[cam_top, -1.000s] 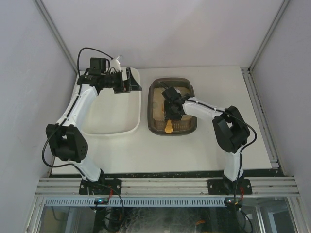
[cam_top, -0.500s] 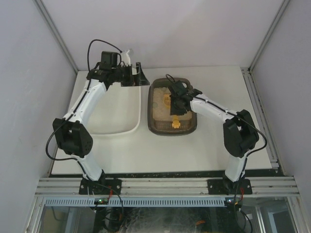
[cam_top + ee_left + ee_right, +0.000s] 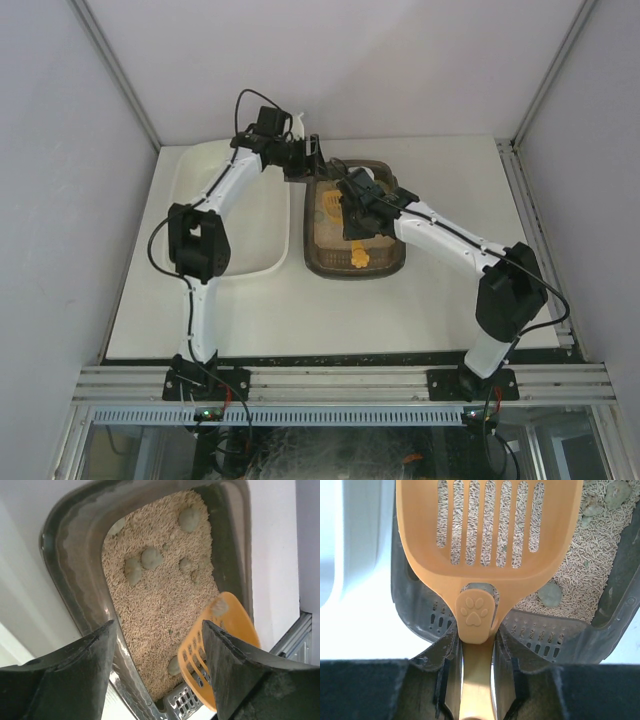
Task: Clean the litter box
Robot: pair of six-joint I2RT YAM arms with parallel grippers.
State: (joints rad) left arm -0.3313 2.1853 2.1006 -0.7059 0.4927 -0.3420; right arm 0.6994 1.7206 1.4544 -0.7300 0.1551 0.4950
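Note:
The dark brown-grey litter box (image 3: 392, 268) holds beige litter with several grey-green clumps (image 3: 151, 557). Its rim shows in the left wrist view (image 3: 65, 580) and the right wrist view (image 3: 410, 597). My right gripper (image 3: 353, 215) (image 3: 477, 637) is shut on the handle of an orange slotted scoop (image 3: 490, 530). The scoop's head hangs over the litter, also in the left wrist view (image 3: 225, 635). My left gripper (image 3: 305, 165) (image 3: 157, 627) is open and empty above the box's far left corner. Its jaws stand either side of the rim.
The larger white tub (image 3: 232, 266) stands just left of the litter box, its wall also in the right wrist view (image 3: 340, 555). Another clump (image 3: 550, 594) lies near a slotted grey insert (image 3: 540, 640) at the box's end. Enclosure walls surround the white table (image 3: 440, 310).
My left arm has swung right, from over the white tub to the litter box's far left corner. My right gripper has lifted the scoop higher over the litter.

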